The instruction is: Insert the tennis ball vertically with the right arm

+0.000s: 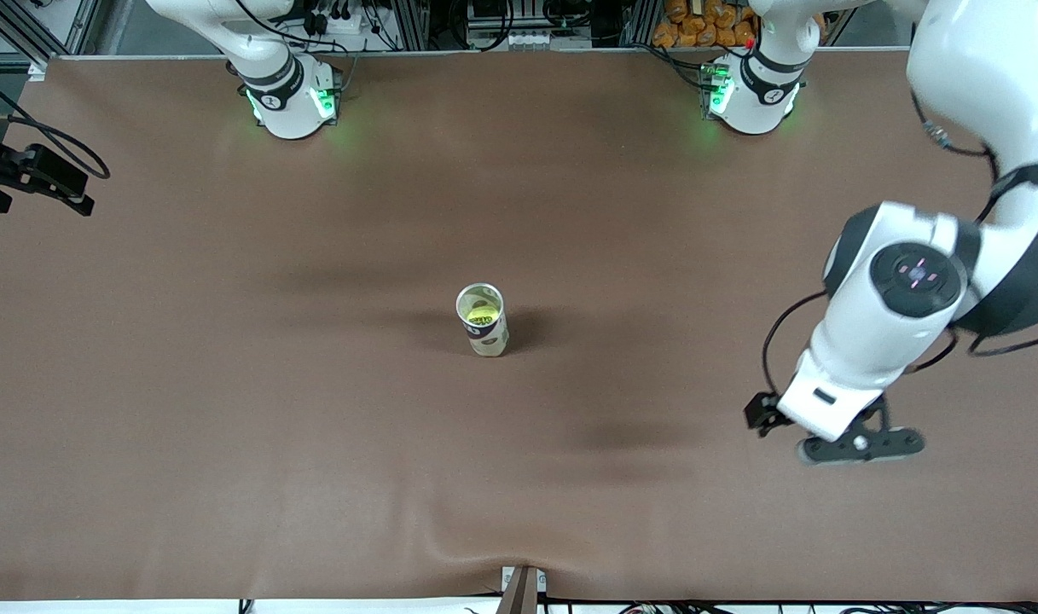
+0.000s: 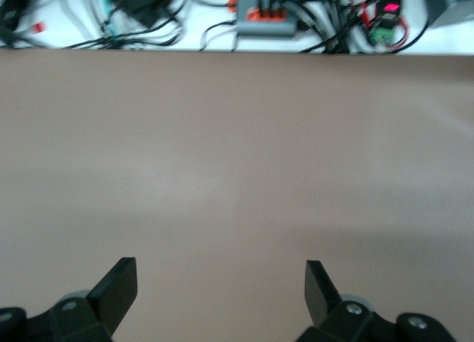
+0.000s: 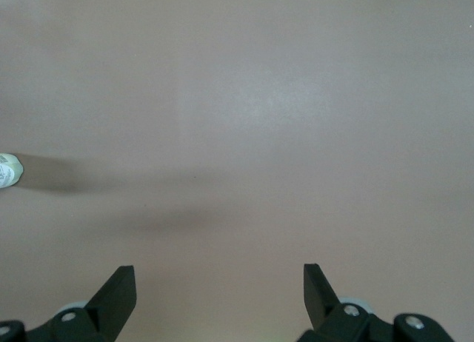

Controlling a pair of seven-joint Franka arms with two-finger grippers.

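A clear tube can (image 1: 483, 322) stands upright at the table's middle, open mouth up. The yellow-green tennis ball (image 1: 479, 317) sits inside it, seen through the mouth and wall. My right gripper (image 3: 218, 275) hangs open high over bare brown table and holds nothing. A sliver of the can (image 3: 8, 170) shows at the edge of its wrist view. The front view shows the right arm's base (image 1: 288, 94) and gripper. My left gripper (image 1: 860, 443) hangs open and empty over the table toward the left arm's end, its fingers (image 2: 118, 283) apart above bare mat.
A brown mat (image 1: 229, 384) covers the whole table. My black right gripper with a cable (image 1: 32, 175) juts in at the right arm's end. Cables and electronics (image 2: 266, 16) lie off the table edge in the left wrist view.
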